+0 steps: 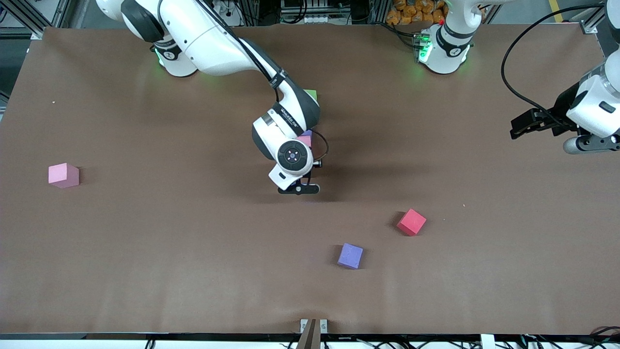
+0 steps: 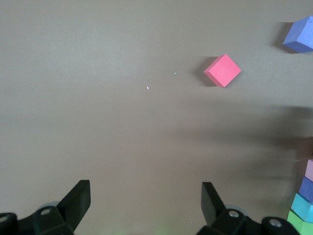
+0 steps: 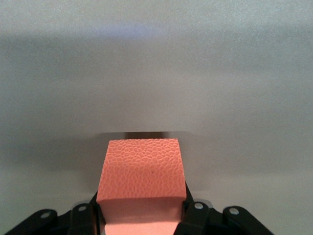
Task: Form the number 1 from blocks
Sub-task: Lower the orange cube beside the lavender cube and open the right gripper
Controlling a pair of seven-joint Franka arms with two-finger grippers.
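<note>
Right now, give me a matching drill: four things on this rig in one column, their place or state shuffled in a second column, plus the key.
Things
1. orange block
2. red cube
3. lavender cube
4. left gripper

Place or state
A. open, holding nothing
B. the thing lying nearest to the front camera
C. clamped in the right gripper
D. lying loose, just farther from the front camera than the lavender cube

Pairs: 1-C, 2-D, 3-B, 4-A
</note>
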